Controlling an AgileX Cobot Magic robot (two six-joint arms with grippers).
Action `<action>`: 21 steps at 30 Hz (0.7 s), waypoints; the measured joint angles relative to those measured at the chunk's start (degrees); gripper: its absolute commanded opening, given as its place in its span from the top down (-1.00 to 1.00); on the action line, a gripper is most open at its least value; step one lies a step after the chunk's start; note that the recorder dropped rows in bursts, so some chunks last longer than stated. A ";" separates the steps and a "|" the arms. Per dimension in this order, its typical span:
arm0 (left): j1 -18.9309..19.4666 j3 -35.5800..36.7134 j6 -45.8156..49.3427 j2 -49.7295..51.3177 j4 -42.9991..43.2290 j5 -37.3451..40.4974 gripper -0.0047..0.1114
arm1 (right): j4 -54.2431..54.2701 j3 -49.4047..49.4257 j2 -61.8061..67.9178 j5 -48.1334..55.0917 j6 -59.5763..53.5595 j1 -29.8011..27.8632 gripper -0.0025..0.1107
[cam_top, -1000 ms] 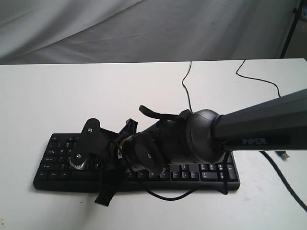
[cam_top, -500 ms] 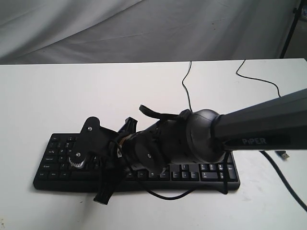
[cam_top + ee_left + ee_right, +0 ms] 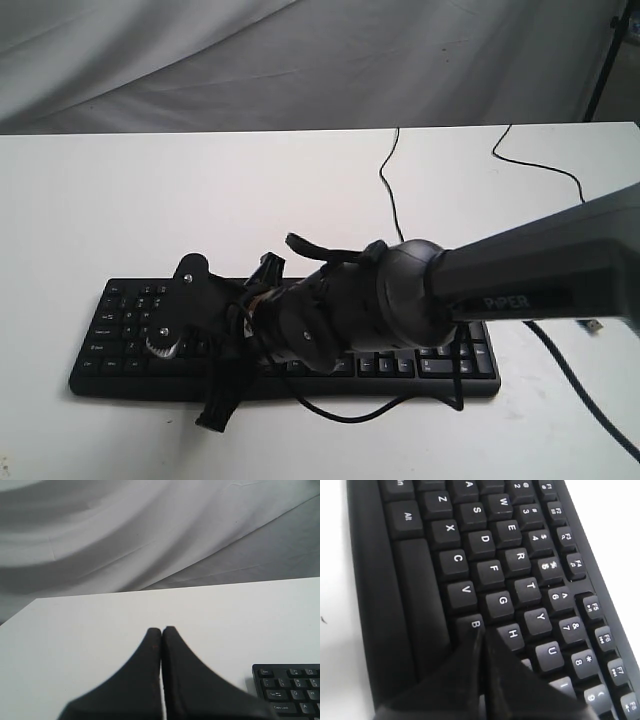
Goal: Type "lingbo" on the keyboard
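Observation:
The black keyboard [image 3: 130,330] lies across the near part of the white table [image 3: 150,200], number pad [image 3: 455,355] on the right. My right arm [image 3: 400,300] reaches over its middle from the right and hides many keys. In the right wrist view my right gripper [image 3: 481,631] is shut and empty. Its joined tips sit at the edge of the B key [image 3: 474,623], next to H [image 3: 512,634]; whether they touch it I cannot tell. My left gripper [image 3: 161,628] is shut and empty over bare table, beside a corner of the keyboard [image 3: 287,690].
The keyboard's thin black cable [image 3: 385,180] runs toward the table's back edge. A second cable [image 3: 540,165] crosses the right side and ends in a plug [image 3: 592,325]. Grey cloth [image 3: 300,60] hangs behind, and a dark stand leg [image 3: 603,60] is at the top right.
The right arm has shifted a little to the left and down over the keyboard.

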 measured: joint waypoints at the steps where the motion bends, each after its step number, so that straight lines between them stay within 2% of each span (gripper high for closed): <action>1: 0.00 0.00 0.00 0.00 0.00 0.00 0.91 | 0.00 0.00 0.00 0.00 0.00 0.00 0.96; 10: 0.00 0.00 0.00 0.00 0.00 0.00 0.91 | 0.00 -0.19 -2.84 0.57 0.00 0.00 0.96; 21: 0.00 0.00 0.00 0.00 0.00 0.00 0.91 | -1.31 -8.17 1.34 4.73 0.00 0.00 0.96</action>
